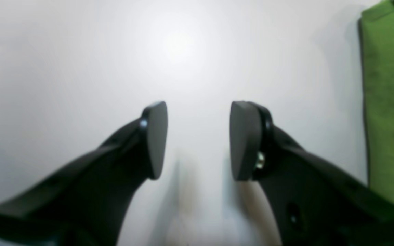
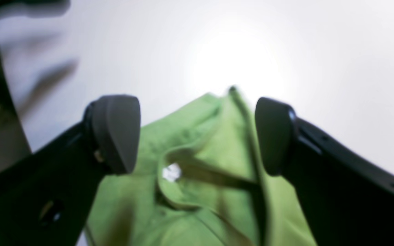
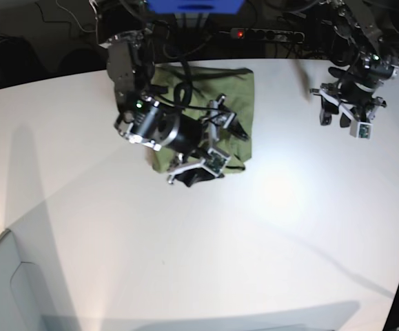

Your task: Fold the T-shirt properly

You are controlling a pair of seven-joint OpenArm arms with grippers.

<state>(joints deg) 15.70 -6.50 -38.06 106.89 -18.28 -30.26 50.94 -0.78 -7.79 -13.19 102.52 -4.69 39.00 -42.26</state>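
Note:
The green T-shirt (image 3: 235, 93) lies folded into a rough rectangle at the back of the white table (image 3: 185, 241). My right gripper (image 3: 215, 153) hovers over the shirt's near edge, open. In the right wrist view the right gripper (image 2: 197, 135) has its fingers spread either side of the T-shirt (image 2: 217, 150), whose collar with a small white tag (image 2: 171, 172) shows between them, untouched. My left gripper (image 3: 344, 117) is off to the right over bare table, well away from the shirt. The left wrist view shows the left gripper (image 1: 198, 140) open and empty, with the T-shirt (image 1: 388, 102) at the frame's right edge.
A power strip with a red light (image 3: 261, 33) and cables lie along the table's back edge, beside a blue box (image 3: 192, 5). A pale grey panel (image 3: 6, 289) stands at the front left corner. The table's curved edge runs down the right side.

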